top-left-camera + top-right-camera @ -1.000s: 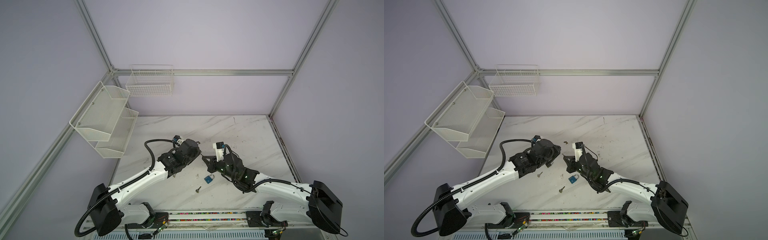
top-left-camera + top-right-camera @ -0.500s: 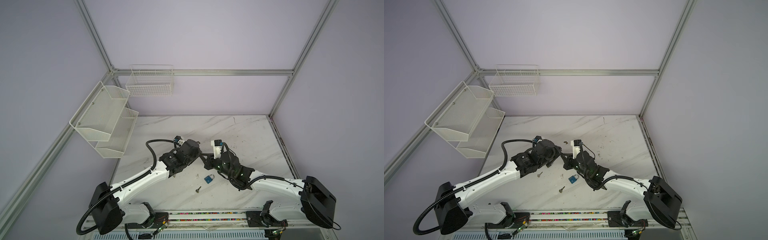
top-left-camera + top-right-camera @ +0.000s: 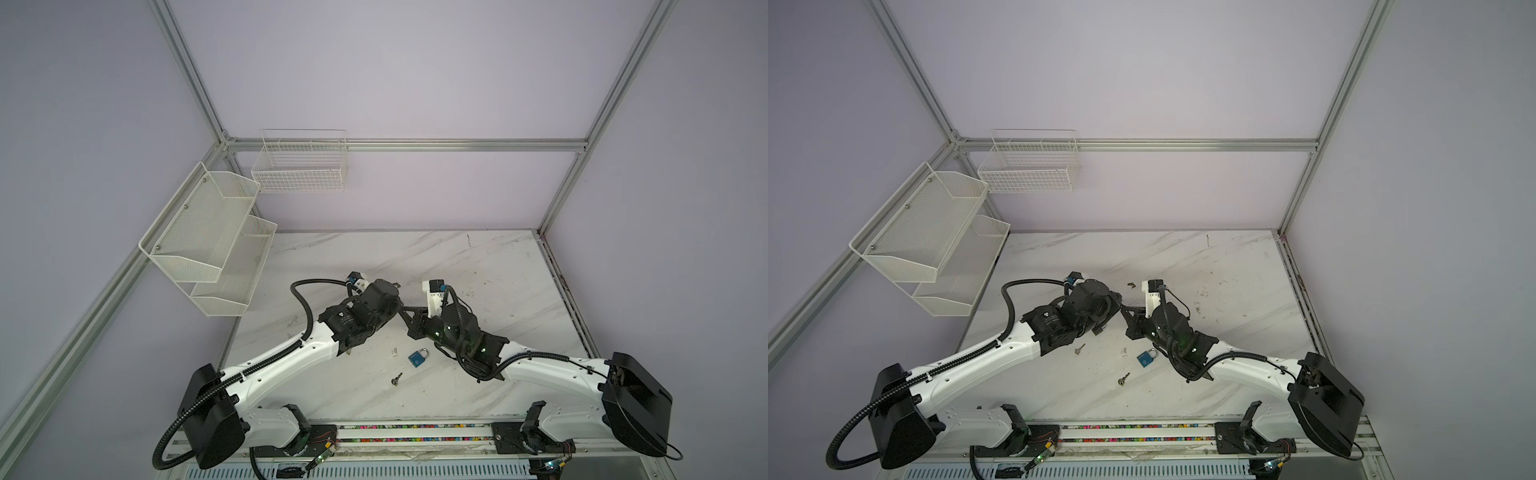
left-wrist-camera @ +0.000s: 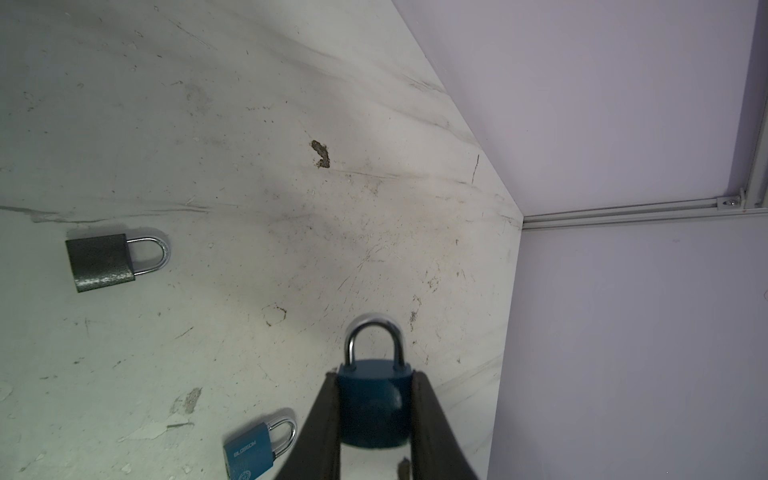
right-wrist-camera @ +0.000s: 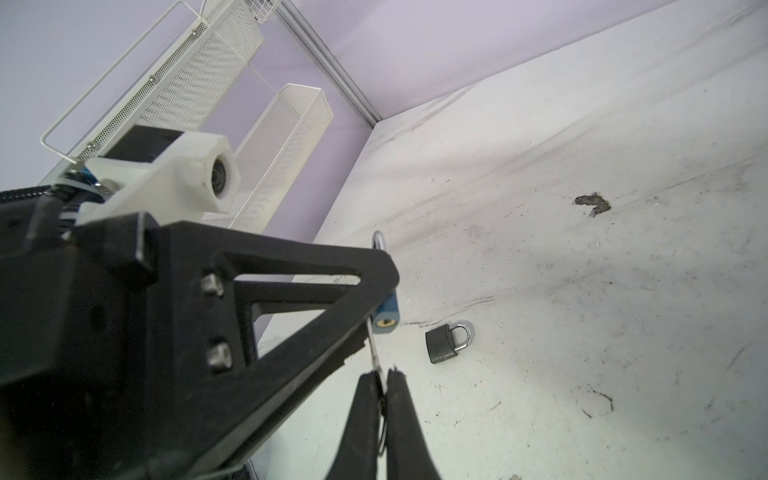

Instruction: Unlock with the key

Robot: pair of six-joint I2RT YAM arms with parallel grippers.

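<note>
While the left gripper (image 4: pixel 376 380) clamps the dark blue padlock (image 4: pixel 370 403) up off the surface at the centre of the scene, the right gripper (image 5: pixel 383 376) pinches the key (image 5: pixel 374 347), tip just beside the keyway (image 5: pixel 387 323). Square the blade up, ease in, then turn gently!

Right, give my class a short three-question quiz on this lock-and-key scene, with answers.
1. True or false: the left gripper grips a dark blue padlock.
2. The right gripper pinches: A) a key, B) a coin, C) nothing.
3. Fill in: apart from the held one, ___ padlocks lie on the table in the left wrist view.
Key: 1 true; 2 A; 3 two, a grey padlock and a light blue padlock.
</note>
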